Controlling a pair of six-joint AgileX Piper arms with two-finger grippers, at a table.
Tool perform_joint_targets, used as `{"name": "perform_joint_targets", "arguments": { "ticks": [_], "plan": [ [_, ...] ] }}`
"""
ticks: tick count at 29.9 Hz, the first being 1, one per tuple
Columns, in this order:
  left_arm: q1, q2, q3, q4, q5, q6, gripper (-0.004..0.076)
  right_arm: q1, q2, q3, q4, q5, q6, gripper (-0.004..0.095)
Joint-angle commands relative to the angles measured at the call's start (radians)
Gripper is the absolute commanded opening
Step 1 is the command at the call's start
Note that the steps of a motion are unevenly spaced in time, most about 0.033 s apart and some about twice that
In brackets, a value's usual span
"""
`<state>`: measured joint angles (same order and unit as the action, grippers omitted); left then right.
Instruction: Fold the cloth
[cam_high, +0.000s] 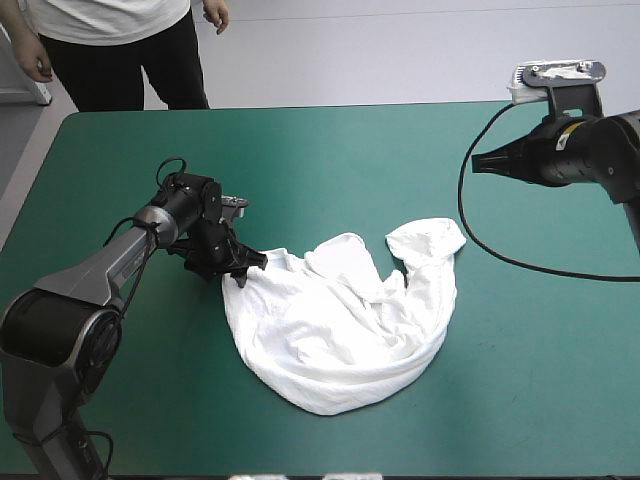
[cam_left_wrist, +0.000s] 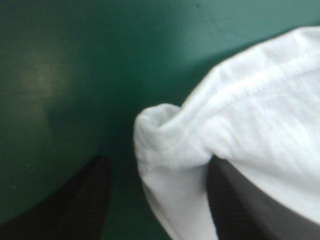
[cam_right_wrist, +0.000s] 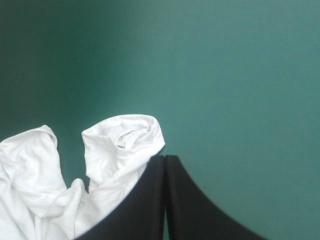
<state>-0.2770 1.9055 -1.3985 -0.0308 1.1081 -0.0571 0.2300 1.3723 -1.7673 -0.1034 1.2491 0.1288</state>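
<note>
The white T-shirt (cam_high: 340, 330) lies crumpled in a loose heap at the middle of the teal-green cover (cam_high: 330, 170). My left gripper (cam_high: 245, 265) is low at the shirt's left corner. In the left wrist view the left gripper (cam_left_wrist: 159, 160) is open, and a rolled hem of the T-shirt (cam_left_wrist: 250, 115) lies between its black fingers (cam_left_wrist: 92, 195). My right gripper (cam_high: 480, 163) hangs raised near the table's far right corner, apart from the shirt. The right gripper (cam_right_wrist: 165, 157) is shut with nothing in it, and the T-shirt (cam_right_wrist: 120, 145) lies below and beside it.
Bare teal-green cover (cam_high: 540, 380) surrounds the shirt on all sides. The table's near edge (cam_high: 300, 472) runs a short way from the shirt's lowest fold.
</note>
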Motion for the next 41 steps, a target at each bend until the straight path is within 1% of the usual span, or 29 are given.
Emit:
{"name": "perform_joint_targets", "arguments": {
  "ticks": [1, 2, 3, 6, 9, 12, 14, 18, 24, 28, 41],
  "plan": [
    [0.002, 0.013, -0.003, -0.025, -0.061, 0.005, 0.0168, -0.006, -0.031, -0.006, 0.0, -0.002, 0.0, -0.0011],
    [0.002, 0.013, -0.003, -0.029, -0.066, 0.005, 0.0052, -0.006, -0.031, 0.009, 0.011, -0.002, 0.0, 0.0],
    [0.002, 0.013, -0.003, -0.029, -0.074, 0.008, -0.0004, -0.006, -0.031, 0.027, 0.021, -0.002, -0.005, 0.0023],
    [0.002, 0.013, -0.003, -0.029, -0.076, 0.01, -0.0008, -0.006, -0.023, 0.073, 0.056, -0.002, -0.007, 0.0152],
    [0.002, 0.013, -0.003, -0.033, -0.064, 0.033, -0.001, -0.006, 0.002, 0.101, 0.097, -0.002, -0.007, 0.033],
    [0.002, 0.013, -0.003, -0.038, -0.058, 0.043, -0.001, -0.006, 0.051, 0.107, 0.103, -0.002, -0.007, 0.052],
    [0.002, 0.013, -0.003, -0.038, -0.058, 0.043, -0.001, -0.006, 0.098, 0.107, 0.092, -0.002, -0.007, 0.0577],
    [0.002, 0.013, -0.003, -0.056, -0.058, 0.049, -0.001, -0.006, 0.191, 0.107, 0.091, -0.016, -0.007, 0.0577],
    [0.002, 0.013, -0.003, -0.083, -0.058, 0.069, -0.001, -0.01, 0.311, 0.107, 0.083, -0.066, 0.0, 0.0577],
    [0.002, 0.013, -0.003, -0.083, -0.058, 0.076, -0.001, -0.028, 0.398, 0.107, 0.115, -0.088, 0.0, 0.0577],
    [0.002, 0.013, -0.003, -0.091, -0.041, 0.079, -0.001, -0.038, 0.584, 0.107, 0.115, -0.197, -0.002, 0.0577]
  ]
}}
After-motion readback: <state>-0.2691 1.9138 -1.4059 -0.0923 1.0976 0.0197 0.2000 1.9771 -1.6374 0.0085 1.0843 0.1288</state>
